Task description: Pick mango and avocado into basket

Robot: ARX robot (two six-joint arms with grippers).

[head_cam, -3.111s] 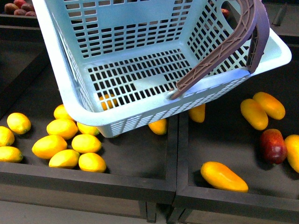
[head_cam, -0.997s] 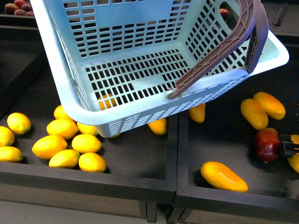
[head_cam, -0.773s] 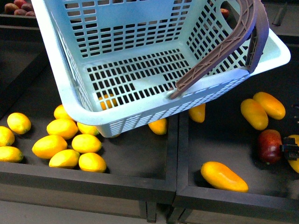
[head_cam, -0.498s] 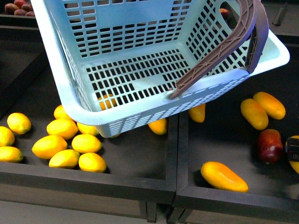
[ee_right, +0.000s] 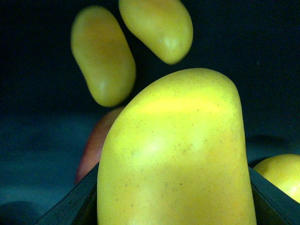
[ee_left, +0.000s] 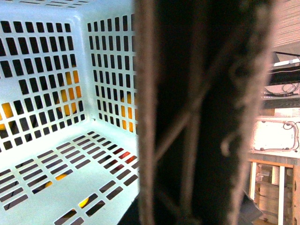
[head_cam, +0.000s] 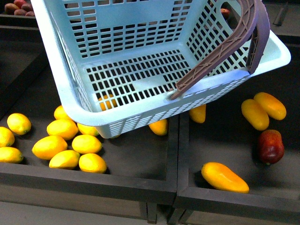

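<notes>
The light teal basket (head_cam: 140, 70) hangs tilted over the dark bins, its brown handle (head_cam: 234, 42) swung to the right. In the left wrist view that handle (ee_left: 201, 117) fills the picture close up and blurred, with the basket's slotted inside (ee_left: 56, 140) beyond. My left gripper is shut on it, and its fingertips show at the bottom. My right gripper (ee_right: 173, 206) is shut on a yellow mango (ee_right: 173, 150), which sits between its dark fingers (ee_right: 75, 201). This gripper is outside the front view. The avocado is out of view.
The right bin holds loose mangoes (head_cam: 255, 114) (head_cam: 270, 105) (head_cam: 224, 177) and a dark red fruit (head_cam: 271, 146). Several yellow fruits (head_cam: 70, 145) lie in the left bin, some under the basket. A raised black divider (head_cam: 180, 154) separates the bins.
My right gripper and the mango at the right edge of the front view have gone out of frame. The dark red fruit shifted slightly. The basket stayed put.
</notes>
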